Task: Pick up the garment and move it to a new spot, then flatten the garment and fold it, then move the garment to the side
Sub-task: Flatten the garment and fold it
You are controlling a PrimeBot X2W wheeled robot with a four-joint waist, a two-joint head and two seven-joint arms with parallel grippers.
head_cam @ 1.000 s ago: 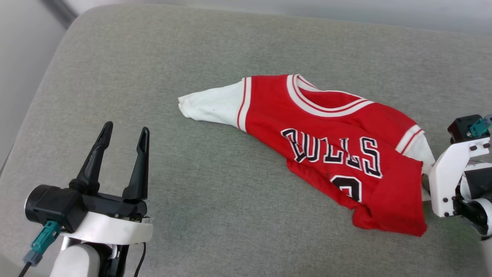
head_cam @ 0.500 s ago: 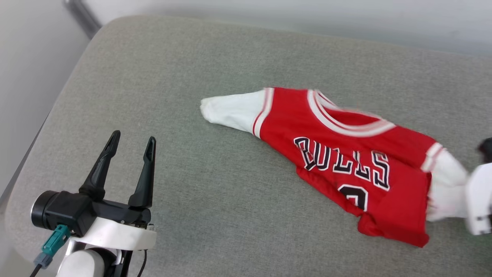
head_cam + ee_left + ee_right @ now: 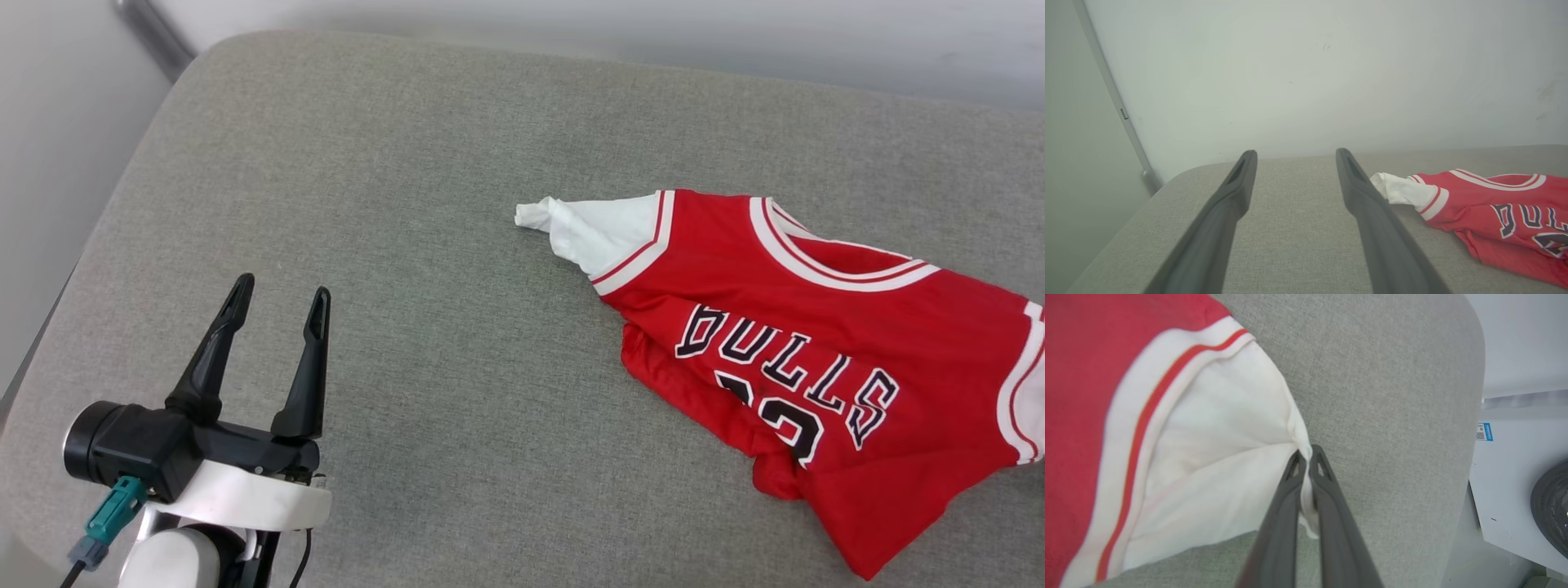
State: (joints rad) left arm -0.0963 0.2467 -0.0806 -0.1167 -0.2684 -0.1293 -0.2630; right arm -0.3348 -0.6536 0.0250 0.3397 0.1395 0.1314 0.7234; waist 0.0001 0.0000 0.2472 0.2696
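Right gripper pinches a white sleeve of the red jersey shirt; lift clear before carrying. Left gripper hangs spread.

Wide grey fabric counter, rounded at the corners. Behind its far edge there's a plain pale wall, with a thin grey strip running down it at the far left corner. Past the counter's edge, in the right wrist view, a white box carries a small blue label, with a dark round part on it.
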